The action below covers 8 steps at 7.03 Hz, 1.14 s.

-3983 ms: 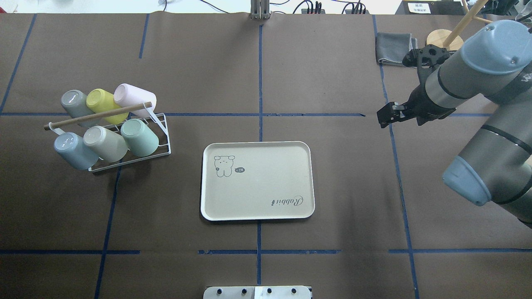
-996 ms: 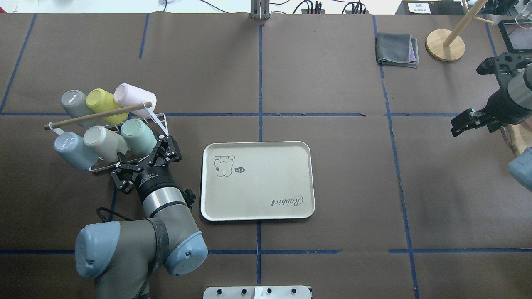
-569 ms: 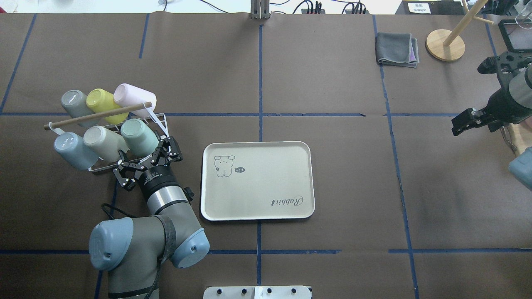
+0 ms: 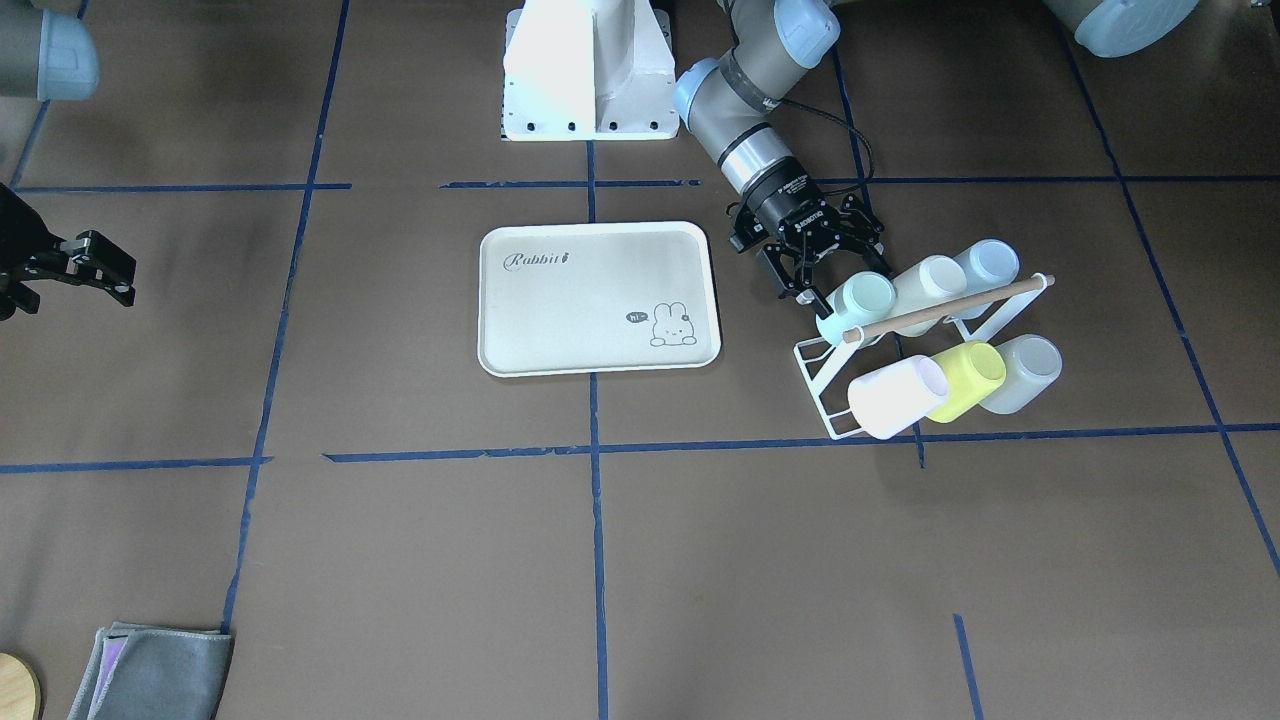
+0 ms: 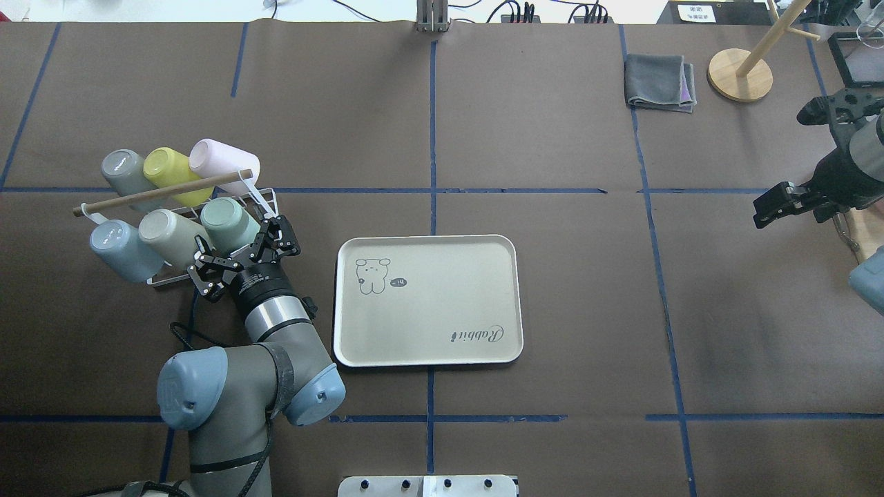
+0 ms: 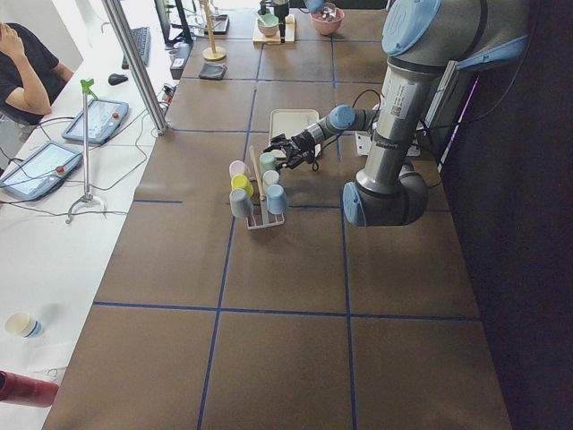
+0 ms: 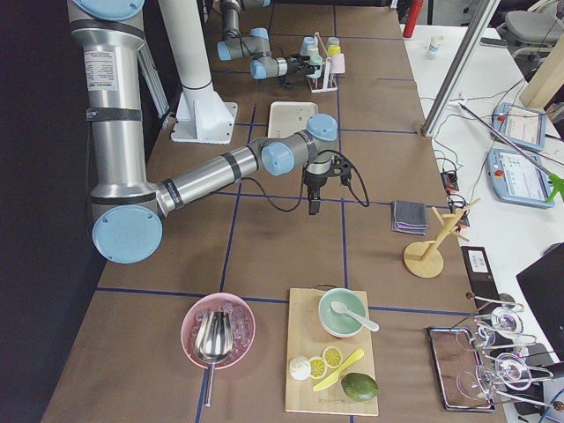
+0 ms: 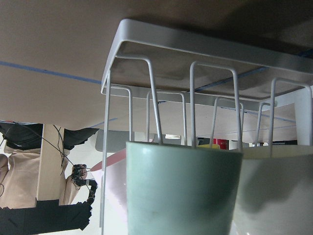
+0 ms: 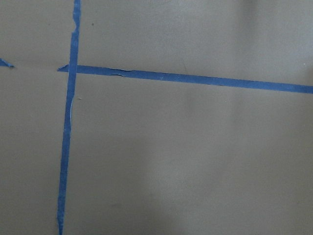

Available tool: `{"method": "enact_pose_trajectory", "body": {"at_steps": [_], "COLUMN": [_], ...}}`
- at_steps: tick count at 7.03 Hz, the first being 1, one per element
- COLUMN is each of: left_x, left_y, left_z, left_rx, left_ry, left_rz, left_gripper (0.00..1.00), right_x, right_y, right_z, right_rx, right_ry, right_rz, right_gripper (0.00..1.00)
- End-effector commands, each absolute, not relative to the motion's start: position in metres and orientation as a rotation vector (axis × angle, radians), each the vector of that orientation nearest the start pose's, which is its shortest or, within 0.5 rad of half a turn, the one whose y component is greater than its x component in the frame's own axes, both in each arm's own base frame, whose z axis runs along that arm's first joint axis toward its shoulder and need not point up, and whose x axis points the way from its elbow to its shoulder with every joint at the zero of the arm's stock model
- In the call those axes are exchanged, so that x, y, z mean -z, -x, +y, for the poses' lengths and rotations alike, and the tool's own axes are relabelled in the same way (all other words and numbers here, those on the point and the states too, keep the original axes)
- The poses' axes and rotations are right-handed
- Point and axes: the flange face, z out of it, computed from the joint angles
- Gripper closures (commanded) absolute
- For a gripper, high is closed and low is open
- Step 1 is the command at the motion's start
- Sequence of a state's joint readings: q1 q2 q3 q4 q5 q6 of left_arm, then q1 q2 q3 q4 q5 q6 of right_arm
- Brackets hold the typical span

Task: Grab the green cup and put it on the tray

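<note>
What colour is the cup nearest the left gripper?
Pale mint; the green cup shows best in the overhead exterior view.

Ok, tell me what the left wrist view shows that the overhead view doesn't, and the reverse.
Only the left wrist view: the white wire rack's hoops close up, behind the pale mint-green plastic cup. Only the overhead view: the cream rectangular tray with nothing on it, the open left tool flanking that cup, and the folded grey cloth. Both: the mint-green cup on the rack beside a beige cup.
</note>
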<state>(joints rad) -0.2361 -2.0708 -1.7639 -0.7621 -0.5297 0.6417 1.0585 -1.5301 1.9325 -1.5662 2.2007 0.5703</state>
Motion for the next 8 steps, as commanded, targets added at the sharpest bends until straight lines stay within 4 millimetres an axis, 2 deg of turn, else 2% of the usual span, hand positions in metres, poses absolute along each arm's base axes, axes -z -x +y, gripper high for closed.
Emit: {"method": "enact_pose_trajectory", "body": {"at_steps": [1, 3, 5, 6, 8], "left_x": [-0.3578, -0.366, -0.3669, -0.3669, -0.3669], "left_y": [-0.5358, -0.5407, -0.5409, -0.5409, -0.5408], "left_z": [-0.3578, -0.358, -0.359, -0.359, -0.3591], "left_rx": [-1.828, -1.831, -1.827, -1.827, -1.828], "left_ry": [-0.28, -0.274, -0.276, -0.276, -0.275], "left_rz": [-1.213, -1.216, -1.214, -1.214, -1.217], "left_gripper": [0.01, 0.06, 0.15, 0.27, 0.57], "right_x": [-0.4704, -0.4695, -0.4702, -0.4702, -0.4688], "right_y": [0.1779, 0.1753, 0.174, 0.1733, 0.1727], "right_z": [-0.4744, -0.4758, -0.4764, -0.4767, -0.4769], "right_rx": [0.066, 0.06, 0.057, 0.056, 0.056], "right_ry": [-0.014, -0.016, -0.016, -0.016, -0.012], "right_rz": [-0.734, -0.736, -0.736, -0.736, -0.747], "right_gripper": [0.0, 0.0, 0.0, 0.0, 0.0]}}
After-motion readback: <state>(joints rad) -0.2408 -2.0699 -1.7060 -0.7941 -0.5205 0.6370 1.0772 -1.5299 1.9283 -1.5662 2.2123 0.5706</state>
